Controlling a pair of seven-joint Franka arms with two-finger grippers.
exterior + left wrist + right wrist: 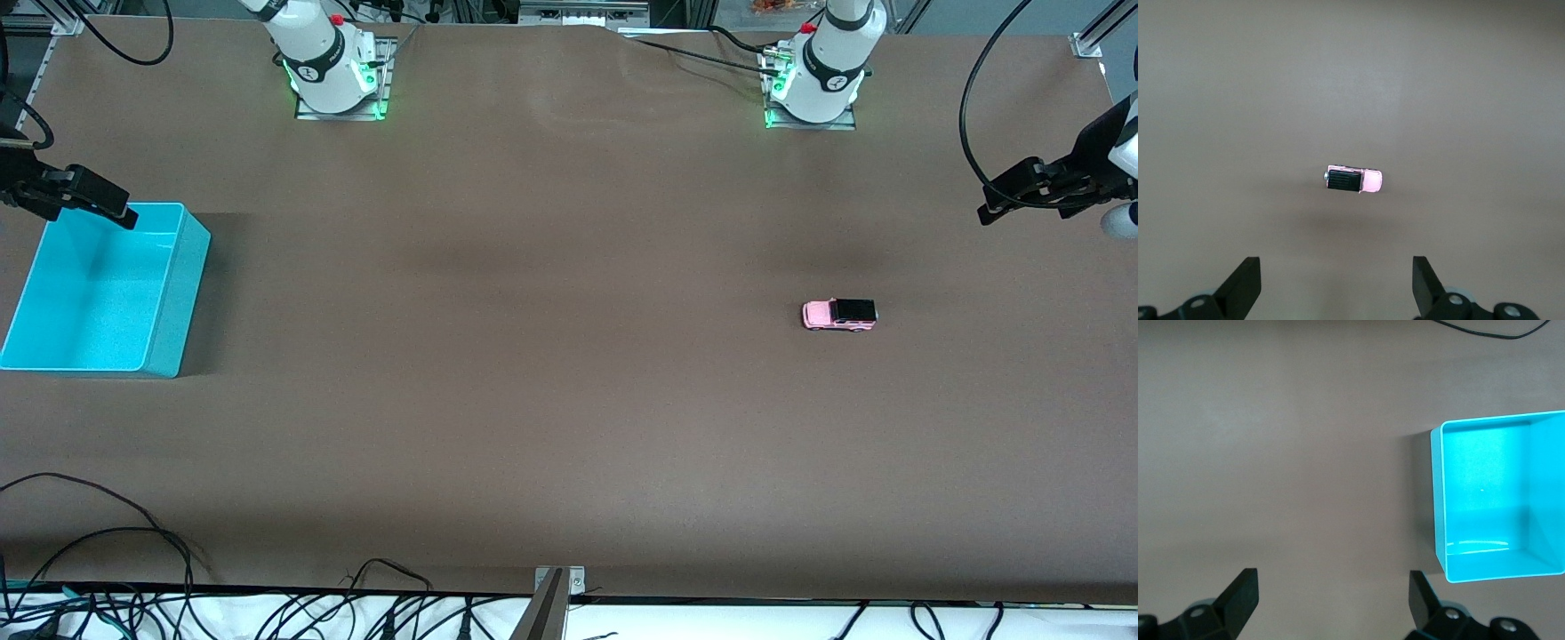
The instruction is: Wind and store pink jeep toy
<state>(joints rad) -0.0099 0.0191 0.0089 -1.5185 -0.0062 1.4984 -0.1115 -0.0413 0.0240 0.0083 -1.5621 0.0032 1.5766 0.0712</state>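
Note:
The pink jeep toy (839, 315) is tiny, with a light pink body and a black roof. It stands on the brown table toward the left arm's end, and also shows in the left wrist view (1353, 181). My left gripper (994, 210) is open and empty, high in the air at the left arm's end of the table; its fingers (1245, 283) frame the jeep far below. My right gripper (124, 215) is open and empty, high over bare table beside the empty turquoise bin (182, 293). The bin also shows in the right wrist view (1439, 513).
Brown table cover (533, 356) spreads between bin and jeep. Both arm bases (333, 71) stand along the table's edge farthest from the front camera. Loose black cables (133, 542) lie along the nearest edge, and a metal bracket (558, 587) sits at its middle.

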